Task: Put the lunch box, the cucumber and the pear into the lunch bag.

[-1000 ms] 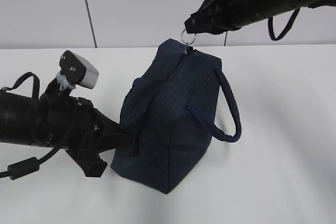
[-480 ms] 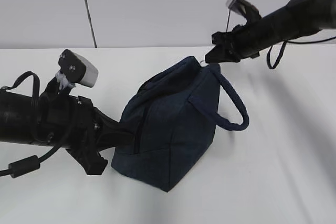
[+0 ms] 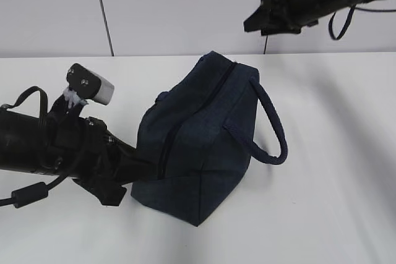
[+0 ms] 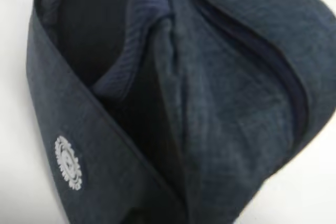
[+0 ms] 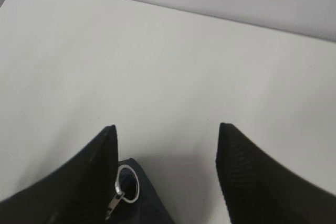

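The dark navy lunch bag [image 3: 204, 134] stands tilted on the white table [image 3: 334, 153], its loop handle [image 3: 274, 129] hanging to the right. Its zipper [image 3: 185, 119] shows as a dark line along the top. My left gripper [image 3: 143, 168] is at the bag's lower left corner. The left wrist view is filled with bag fabric [image 4: 220, 103], whose folds gather at the hidden jaws, but it is opening at the bag. My right gripper [image 3: 255, 21] hangs open above the bag. The silver ring pull [image 5: 126, 183] lies free beside its left finger [image 5: 89, 177]. The lunch box, cucumber and pear are out of view.
A white logo [image 4: 68, 162] marks the bag's side. A pale wall with a dark seam [image 3: 104, 10] runs behind the table. My left arm and its cable [image 3: 28, 196] lie low across the table's left side.
My right gripper held the ring pull, drew it right and down, then let go and rose. The bag's top has settled back; my left arm has barely moved.
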